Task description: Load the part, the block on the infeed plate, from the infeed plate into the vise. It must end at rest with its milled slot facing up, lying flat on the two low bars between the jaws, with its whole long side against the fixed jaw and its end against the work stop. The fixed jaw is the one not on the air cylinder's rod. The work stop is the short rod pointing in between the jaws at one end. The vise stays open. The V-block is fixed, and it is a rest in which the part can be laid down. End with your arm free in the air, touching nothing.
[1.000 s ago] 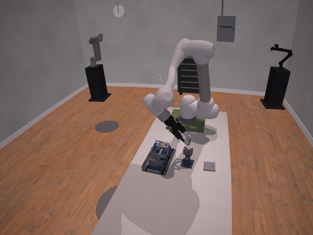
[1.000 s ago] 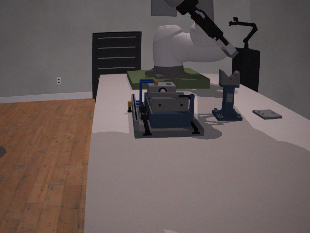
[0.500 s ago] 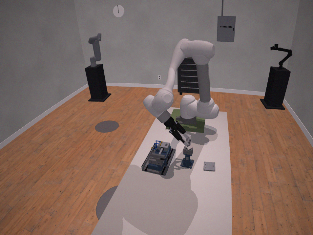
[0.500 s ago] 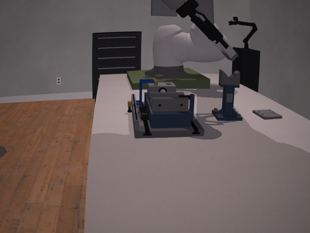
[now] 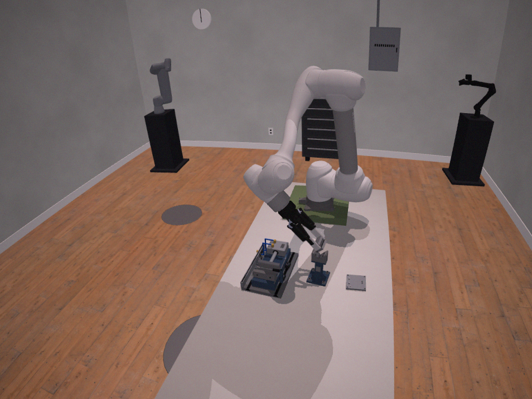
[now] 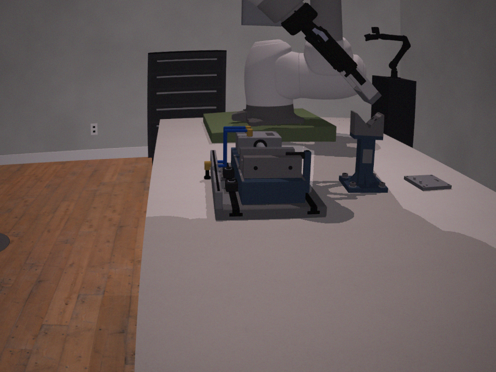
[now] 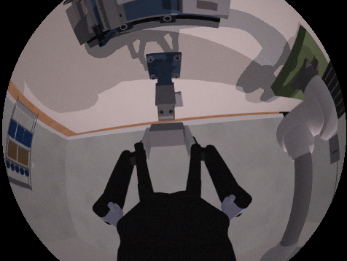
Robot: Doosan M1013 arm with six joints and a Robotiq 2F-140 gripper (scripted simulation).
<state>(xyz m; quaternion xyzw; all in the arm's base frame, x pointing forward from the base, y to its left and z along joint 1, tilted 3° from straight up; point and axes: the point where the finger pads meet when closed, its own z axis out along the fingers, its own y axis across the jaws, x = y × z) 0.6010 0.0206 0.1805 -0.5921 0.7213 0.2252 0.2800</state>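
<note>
Your gripper [image 6: 370, 94] is clamped on the part [image 7: 166, 136], the pale block pinched between the fingers and held in the air, off the infeed plate [image 5: 356, 282]. Watch the line: the V-block [image 6: 366, 124] sits just below and ahead of the fingertips, its notch open upward, and the tool comes in tilted. The block's long axis seems to run across the fingers, though that's hard to judge here. The vise [image 6: 267, 168] lies well off to the side, so I'd say you're headed for the rest first.
</note>
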